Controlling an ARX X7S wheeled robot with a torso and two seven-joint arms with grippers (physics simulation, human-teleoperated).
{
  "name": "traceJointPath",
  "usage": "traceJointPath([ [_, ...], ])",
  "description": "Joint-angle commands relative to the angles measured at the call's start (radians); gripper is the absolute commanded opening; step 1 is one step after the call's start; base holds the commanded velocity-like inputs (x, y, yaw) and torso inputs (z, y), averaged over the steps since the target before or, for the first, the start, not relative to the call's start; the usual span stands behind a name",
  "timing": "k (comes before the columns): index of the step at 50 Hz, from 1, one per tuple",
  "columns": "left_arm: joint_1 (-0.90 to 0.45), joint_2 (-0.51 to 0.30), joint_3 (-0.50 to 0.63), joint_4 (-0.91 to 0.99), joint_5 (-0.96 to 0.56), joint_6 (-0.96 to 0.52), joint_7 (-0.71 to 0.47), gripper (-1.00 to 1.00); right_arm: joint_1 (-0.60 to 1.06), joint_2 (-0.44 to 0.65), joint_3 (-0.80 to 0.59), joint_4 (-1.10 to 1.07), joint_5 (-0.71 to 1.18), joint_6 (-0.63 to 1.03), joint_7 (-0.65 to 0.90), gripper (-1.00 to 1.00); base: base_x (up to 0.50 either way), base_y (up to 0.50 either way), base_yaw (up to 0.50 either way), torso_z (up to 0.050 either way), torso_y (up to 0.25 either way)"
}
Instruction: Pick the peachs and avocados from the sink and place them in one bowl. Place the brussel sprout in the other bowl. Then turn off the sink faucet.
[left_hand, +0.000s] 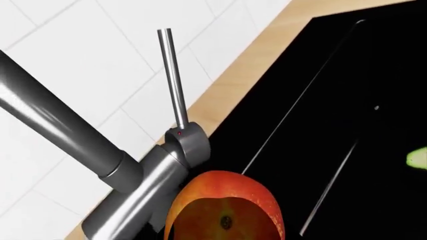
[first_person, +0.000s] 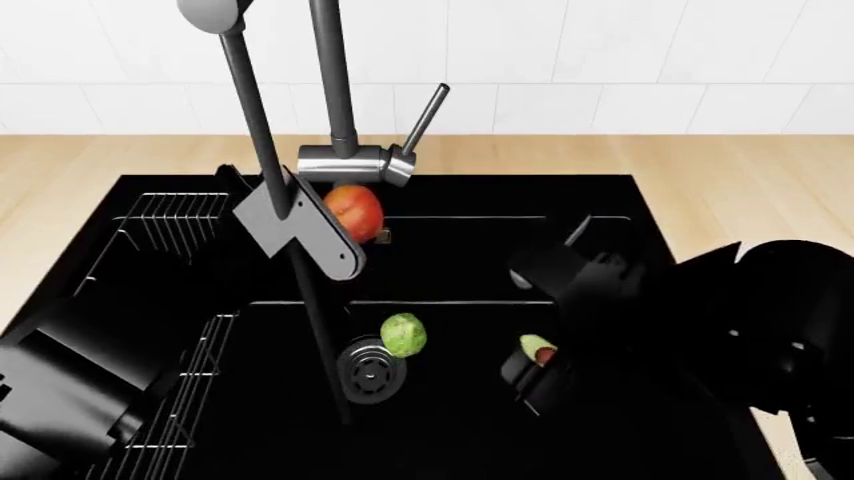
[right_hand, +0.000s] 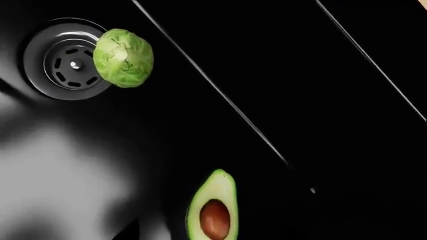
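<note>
Halved green avocado with its brown pit (right_hand: 212, 212), smooth and slippery, wants gripping across its width; jaws' state cannot be told.

— What's sitting by the sink faucet (left_hand: 143, 182)?
— A peach (left_hand: 227, 210), lying just beside its base, with the lever handle (left_hand: 173, 80) standing up over the black sink (left_hand: 347, 100).

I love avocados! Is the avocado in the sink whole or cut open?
Cut open: the avocado half lies face-up, its brown pit showing.
</note>
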Motion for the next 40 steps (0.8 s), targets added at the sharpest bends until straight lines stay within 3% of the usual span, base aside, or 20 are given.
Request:
traceJointPath([
  [1, 0.002, -0.003, -0.002, 0.003, -0.011, -0.001, -0.011, -1.00, 0.052, 0.013, -0.075, 0.038, 0.128, -0.008, 0.078, 1.00, 0.00, 0.00, 0.00, 0.000, 0.000],
  [40, 0.024, -0.012, -0.003, 0.004, -0.024, 0.023, -0.008, -1.00, 0.131, -0.074, -0.404, 0.140, -0.097, -0.134, -0.034, 1.00, 0.00, 0.00, 0.00, 0.000, 0.000],
])
